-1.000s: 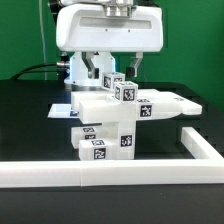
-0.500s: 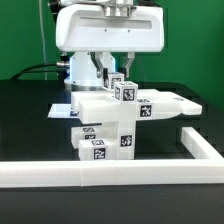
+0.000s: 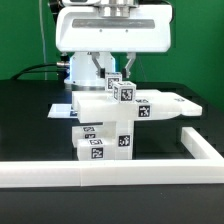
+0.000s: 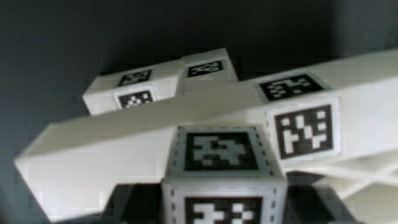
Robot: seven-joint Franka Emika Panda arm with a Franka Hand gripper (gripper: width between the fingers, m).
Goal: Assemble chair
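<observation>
- One gripper [image 3: 112, 72] hangs above the half-built chair [image 3: 115, 120], its fingers either side of a tagged block-shaped leg [image 3: 124, 92]; whether they are pinching it I cannot tell.
- That leg stands upright on the flat seat panel [image 3: 165, 104], probably being seated in its socket.
- Chair sits mid-worktop [image 3: 30, 120], its lower blocks [image 3: 100, 143] just beyond the near border rail [image 3: 110, 172], which likely braces it against pushing.
- Wrist view shows the leg's tagged top [image 4: 222, 150] close over the panel [image 4: 107, 135].

End effector [image 3: 117, 72] fingertips visible at top of chair [image 3: 112, 120].
</observation>
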